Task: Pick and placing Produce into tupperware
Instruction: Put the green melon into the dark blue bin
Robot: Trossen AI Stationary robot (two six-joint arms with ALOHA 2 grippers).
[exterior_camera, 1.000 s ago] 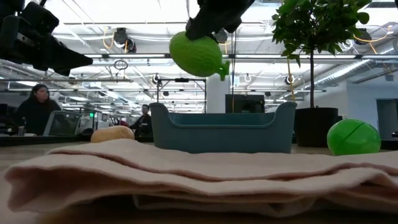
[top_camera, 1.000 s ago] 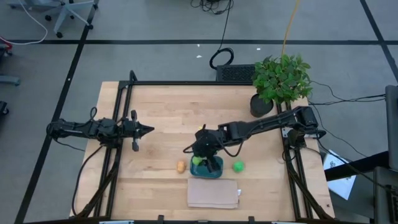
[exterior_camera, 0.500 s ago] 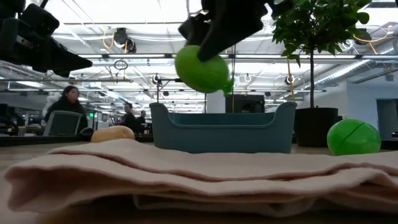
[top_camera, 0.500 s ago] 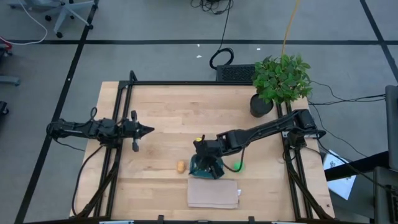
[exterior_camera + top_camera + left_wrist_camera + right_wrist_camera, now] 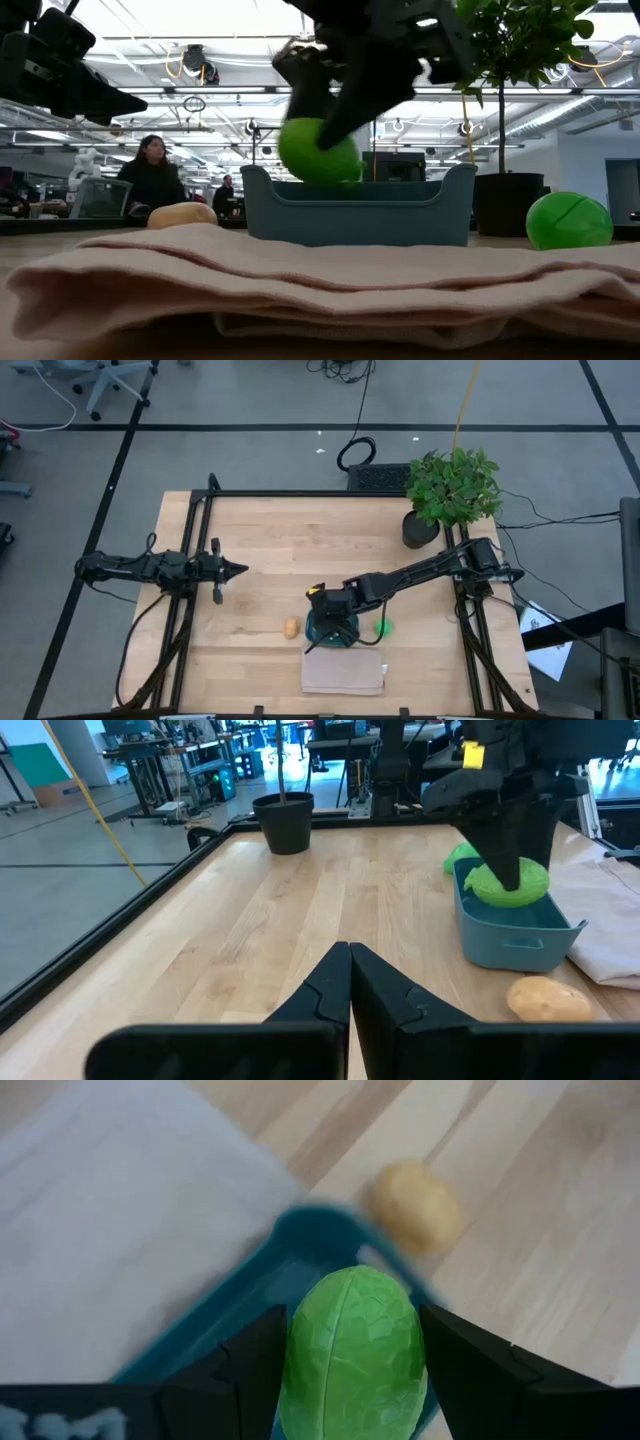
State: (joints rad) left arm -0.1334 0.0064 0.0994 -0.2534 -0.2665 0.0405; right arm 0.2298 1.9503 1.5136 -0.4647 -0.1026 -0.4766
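My right gripper [image 5: 330, 626] is shut on the lime-green produce piece [image 5: 318, 150], just over the teal tupperware [image 5: 360, 205] near the table's front middle. The tupperware stands flat on the wood. A yellow-orange piece [image 5: 290, 628] lies on the table to the tupperware's left. A bright green ball [image 5: 382, 627] lies on the table to its right. My left gripper [image 5: 240, 569] waits shut above the table's left side, touching nothing. My right gripper pinches the lime-green piece by its two opposite sides [image 5: 300, 1365] between its two fingers [image 5: 250, 1365]. The fingers slant down from the table's far right. The piece is lifted, its underside about level with the tupperware's rim [image 5: 262, 176]. I cannot tell whether it touches the floor inside.
A folded tan cloth [image 5: 343, 670] lies right in front of the tupperware at the near edge. A potted plant [image 5: 450, 490] stands at the far right corner. Bare wood spreads across the table's middle and far left.
My right gripper has sunk and gone a little toward the near edge, and its wrist has rolled, with the lime-green piece still between its fingers. The piece has come down from well above the tupperware to the height of its rim.
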